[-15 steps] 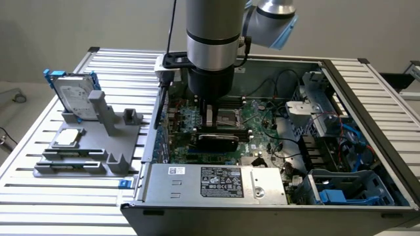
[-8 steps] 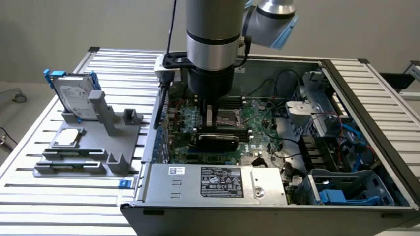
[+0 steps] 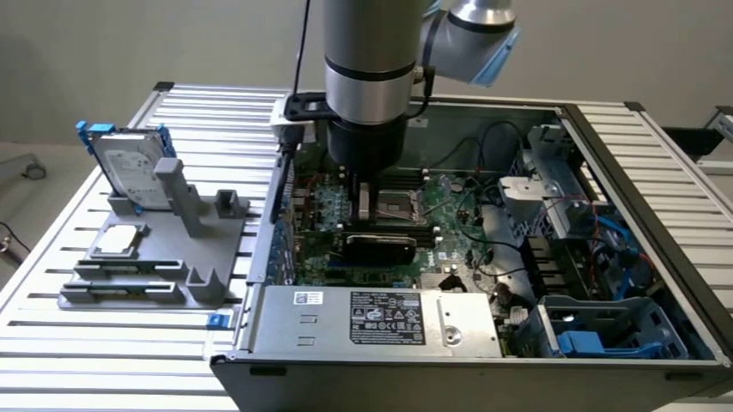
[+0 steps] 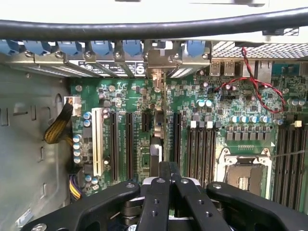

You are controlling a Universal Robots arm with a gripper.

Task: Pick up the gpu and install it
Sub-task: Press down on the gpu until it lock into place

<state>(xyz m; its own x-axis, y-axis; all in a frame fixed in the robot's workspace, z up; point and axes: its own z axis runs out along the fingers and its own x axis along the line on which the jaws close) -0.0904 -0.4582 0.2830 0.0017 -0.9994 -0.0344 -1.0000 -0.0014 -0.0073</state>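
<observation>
Near edge of the table: grey metal open computer case lies on its side on a slatted aluminium table. A silver boxy power supply with white and black labels sits along the case's near wall. A blue plastic drive caddy is in the near corner on the exterior view's right.

On the exterior view's left, outside the case, is a grey plastic parts stand. A small square silver processor chip lies flat on the stand.

Mid case: the gpu, a slim card with a black rounded-corner shroud, stands on edge over the green motherboard. Its black face is turned to the near side. It is just behind the power supply and above the long black expansion slots. In the wrist view the card is edge-on and runs toward a silver end bracket at the case's rear wall, under a row of blue plastic retaining clips. Cannot tell if it is seated in a slot.

The black two-finger gripper comes straight down just behind the gpu. The jaws are closed, with nothing between them.

Just beyond the gpu is a silver-framed square processor socket, with black memory slots beside it. A twisted red wire pair loops over the board near the rear ports.

Further back on the stand, a silver hard drive in a blue-edged frame stands upright and tilts a little.

Far: the grey and silver robot arm drops vertically into the case, with a thin black cable running down beside it.
</observation>
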